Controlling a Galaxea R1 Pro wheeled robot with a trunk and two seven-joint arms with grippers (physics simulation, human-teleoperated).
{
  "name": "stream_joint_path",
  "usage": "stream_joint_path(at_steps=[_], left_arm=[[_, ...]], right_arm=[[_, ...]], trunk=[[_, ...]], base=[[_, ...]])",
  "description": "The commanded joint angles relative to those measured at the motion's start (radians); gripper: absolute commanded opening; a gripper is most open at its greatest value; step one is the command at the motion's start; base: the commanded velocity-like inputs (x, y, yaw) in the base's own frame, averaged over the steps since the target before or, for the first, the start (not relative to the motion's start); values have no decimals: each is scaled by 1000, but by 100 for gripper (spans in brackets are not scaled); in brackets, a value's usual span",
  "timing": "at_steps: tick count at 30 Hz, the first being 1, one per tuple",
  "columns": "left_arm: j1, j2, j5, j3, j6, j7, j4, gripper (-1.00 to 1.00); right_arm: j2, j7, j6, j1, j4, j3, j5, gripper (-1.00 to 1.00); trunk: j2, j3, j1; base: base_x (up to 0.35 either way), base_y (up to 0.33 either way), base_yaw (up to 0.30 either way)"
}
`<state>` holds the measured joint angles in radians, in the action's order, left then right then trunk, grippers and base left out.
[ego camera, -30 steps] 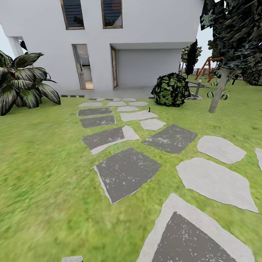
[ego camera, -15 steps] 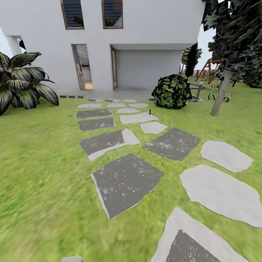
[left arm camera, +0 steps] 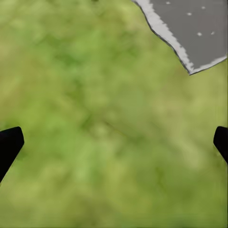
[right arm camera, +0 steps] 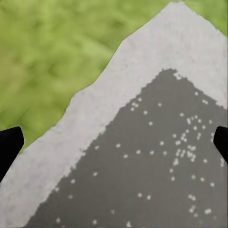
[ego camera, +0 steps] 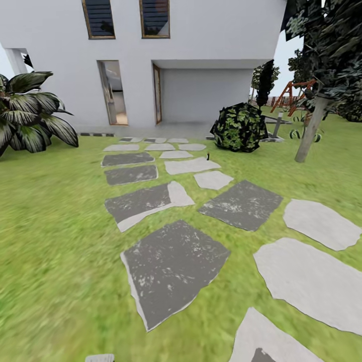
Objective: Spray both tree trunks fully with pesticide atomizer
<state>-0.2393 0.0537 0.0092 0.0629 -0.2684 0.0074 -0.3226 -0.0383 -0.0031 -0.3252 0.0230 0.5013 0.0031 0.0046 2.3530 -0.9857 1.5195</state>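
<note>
The head camera looks forward and down over the stone path [ego camera: 173,264] toward the house [ego camera: 201,40] — both wrist cameras look down, close to the ground.

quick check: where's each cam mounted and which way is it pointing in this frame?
Head: on the head, looking forward and down over stepping stones toward the house; atomizer far ahead.
Left wrist: looks down at grass; left gripper open.
Right wrist: looks down at a slab; right gripper open.
Shared: grass and grey paving.

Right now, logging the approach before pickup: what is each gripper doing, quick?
Left gripper: open, empty, above green grass.
Right gripper: open, empty, above a grey stone paving slab.
</note>
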Motion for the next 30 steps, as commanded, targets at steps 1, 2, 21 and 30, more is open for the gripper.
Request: stream_joint_path(at_steps=[1, 2, 21, 30], left_arm=[[0, 0, 0, 0, 0, 0, 0, 100], [0, 0, 0, 0, 0, 0, 0, 100], [0, 0, 0, 0, 0, 0, 0, 100], [0, 0, 0, 0, 0, 0, -1, 100]], right_arm=[[0, 0, 0, 0, 0, 0, 0, 100], [0, 0, 0, 0, 0, 0, 0, 100], [0, 0, 0, 0, 0, 0, 0, 100], [0, 0, 0, 0, 0, 0, 0, 100]], trunk=[[0, 0, 0], [0, 0, 0], [0, 0, 0], [0, 0, 0]], base=[[343, 0, 0], [343, 0, 0], [343, 0, 0], [343, 0, 0]])
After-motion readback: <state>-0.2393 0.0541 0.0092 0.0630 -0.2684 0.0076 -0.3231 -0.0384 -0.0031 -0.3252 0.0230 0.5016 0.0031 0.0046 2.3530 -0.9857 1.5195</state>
